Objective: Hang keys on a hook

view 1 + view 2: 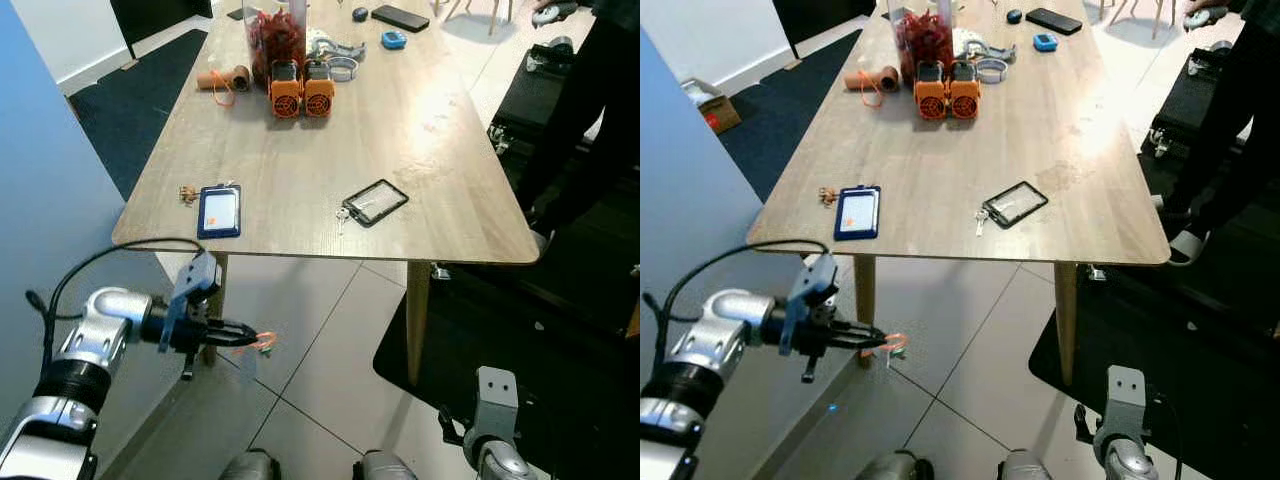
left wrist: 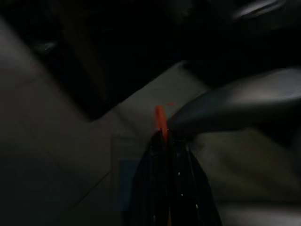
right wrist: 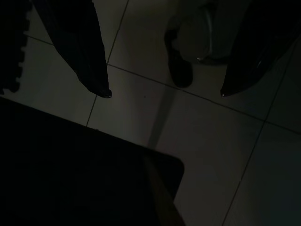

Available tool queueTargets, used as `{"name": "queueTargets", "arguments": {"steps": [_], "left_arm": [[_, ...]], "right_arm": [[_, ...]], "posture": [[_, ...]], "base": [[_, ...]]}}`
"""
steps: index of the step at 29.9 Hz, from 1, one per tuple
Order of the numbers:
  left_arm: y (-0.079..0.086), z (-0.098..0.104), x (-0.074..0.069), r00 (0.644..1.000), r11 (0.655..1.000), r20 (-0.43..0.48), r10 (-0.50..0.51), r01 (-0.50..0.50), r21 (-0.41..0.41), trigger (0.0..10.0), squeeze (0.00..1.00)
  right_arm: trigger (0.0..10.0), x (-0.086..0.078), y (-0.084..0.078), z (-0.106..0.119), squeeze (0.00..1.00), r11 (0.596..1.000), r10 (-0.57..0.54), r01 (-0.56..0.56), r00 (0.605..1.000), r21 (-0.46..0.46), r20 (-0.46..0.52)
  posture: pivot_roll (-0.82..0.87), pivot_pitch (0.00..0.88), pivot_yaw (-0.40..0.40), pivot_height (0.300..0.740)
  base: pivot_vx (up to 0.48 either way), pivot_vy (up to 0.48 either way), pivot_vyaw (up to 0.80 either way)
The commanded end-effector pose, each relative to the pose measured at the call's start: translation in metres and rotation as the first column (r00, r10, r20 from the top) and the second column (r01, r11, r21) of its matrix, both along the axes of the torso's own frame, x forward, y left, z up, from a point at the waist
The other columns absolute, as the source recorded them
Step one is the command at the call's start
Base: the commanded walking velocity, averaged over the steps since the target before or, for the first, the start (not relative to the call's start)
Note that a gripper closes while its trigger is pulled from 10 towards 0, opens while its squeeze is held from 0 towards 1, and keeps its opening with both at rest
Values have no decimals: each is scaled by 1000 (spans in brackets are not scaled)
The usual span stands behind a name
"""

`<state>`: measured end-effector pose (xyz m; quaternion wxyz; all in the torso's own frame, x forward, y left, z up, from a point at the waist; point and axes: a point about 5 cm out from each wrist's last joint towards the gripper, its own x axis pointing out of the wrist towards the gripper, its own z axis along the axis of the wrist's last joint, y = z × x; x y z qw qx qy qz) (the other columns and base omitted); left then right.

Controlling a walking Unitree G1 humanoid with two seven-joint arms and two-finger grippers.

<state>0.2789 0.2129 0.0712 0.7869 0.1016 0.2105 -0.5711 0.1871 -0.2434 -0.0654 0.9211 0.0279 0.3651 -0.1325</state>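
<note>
**Keys pinched in the left gripper, beside the table**

The keys [image 1: 262, 343] are honestly tough to read. All I get from the head views is a small orange loop or tag with a pale bit hanging off it, too tiny to count keys or see a ring. In the left wrist view it's very dark, and just a sliver of orange pokes up between the black fingers [image 2: 188, 188].

They sit right at the tips of the left gripper [image 1: 250, 335], whose two fingers are pressed together on the orange piece, so it's clamped with the rest sticking out past the tips. That gripper is held out sideways, at about the level of the table top, over the tiled floor [image 1: 330, 350] and just beside the near left table leg [image 1: 214, 300]. A black cable loops up off the left arm.

The right gripper [image 3: 164, 94] hangs low with its fingers spread wide apart and nothing between them, dark floor tiles underneath.

Up on the wooden table [image 1: 450, 160]: a blue badge holder [image 1: 219, 211] near the front edge with a small key bunch [image 1: 187, 194] just beside it, a black badge holder [image 1: 375, 202], and two orange items [image 1: 301, 90] further back. A person in dark clothes [image 1: 600, 90] stands at the right, cut off by the frame.
</note>
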Motion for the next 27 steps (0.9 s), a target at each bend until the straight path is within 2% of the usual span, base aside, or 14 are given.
{"name": "queueTargets", "arguments": {"steps": [1, 2, 4, 5, 6, 9, 10, 11, 13, 14, 15, 17, 23, 27], "left_arm": [[-3, -26, -7, 992, 990, 16, 129, -130, 50, 0, 0], [-2, -39, -13, 979, 977, 13, 205, -205, 64, 0, 0], [-2, -39, -13, 979, 977, 13, 205, -205, 64, 0, 0], [0, -50, -18, 953, 951, 1, 304, -303, 56, 0, 0], [2, -60, -23, 909, 909, -16, 416, -416, 36, 0, 0], [14, -80, -34, 713, 715, -72, 698, -699, 19, 0, 0], [14, -80, -34, 713, 715, -72, 698, -699, 19, 0, 0], [17, -88, -40, 642, 649, -114, 758, -760, 35, 2275, 0], [17, -88, -40, 642, 649, -114, 758, -760, 35, 2275, 0], [19, -94, -45, 593, 604, -131, 794, -795, 63, 9098, 0], [19, -94, -45, 593, 604, -131, 794, -795, 63, 9098, 0], [18, -109, -59, 520, 535, -130, 844, -833, 143, 10000, 0], [7, -122, -68, 481, 495, -118, 869, -845, 202, 10000, 0], [-2, -122, -65, 493, 498, -79, 867, -847, 185, 10000, 0]], "right_arm": [[10000, -9, 2, -6, 0, 1000, -14, 14, 999, 12, -37], [10000, -10, 3, -7, 0, 1000, -16, 17, 999, 14, -41], [10000, -10, 3, -7, 0, 1000, -16, 17, 999, 14, -41], [10000, -12, 4, -8, 0, 1000, -21, 21, 999, 18, -45], [10000, -13, 6, -9, 0, 999, -24, 25, 999, 22, -48], [10000, -18, 10, -12, 0, 999, -34, 37, 998, 33, -60], [10000, -18, 10, -12, 0, 999, -34, 37, 998, 33, -60], [10000, -20, 12, -13, 0, 998, -40, 43, 997, 38, -66], [10000, -20, 12, -13, 0, 998, -40, 43, 997, 38, -66], [10000, -22, 13, -15, 0, 998, -46, 49, 996, 43, -71], [10000, -22, 13, -15, 0, 998, -46, 49, 996, 43, -71], [10000, -27, 17, -18, 0, 997, -56, 61, 994, 51, -91], [10000, -32, 19, -21, 0, 988, -121, 130, 988, 85, -96], [10000, -26, 14, -15, 0, 968, -228, 228, 974, 105, -14]], "posture": [[38, 75, 16, 740], [39, 73, 16, 740], [39, 73, 16, 740], [38, 68, 18, 740], [38, 66, 19, 740], [44, 55, 16, 740], [44, 55, 16, 740], [46, 51, 17, 740], [46, 51, 17, 740], [48, 47, 17, 740], [48, 47, 17, 740], [54, 31, 16, 740], [56, 11, 11, 740], [57, 15, 12, 740]], "base": [[0, 0, 0], [0, 0, 0], [0, 0, 0], [0, 0, 0], [0, 0, 0], [0, 0, 0], [0, 0, 0], [0, 0, 0], [0, 0, 0], [0, 0, 0], [0, 0, 0], [0, 0, 0], [0, 0, 0], [0, 0, 0]]}}
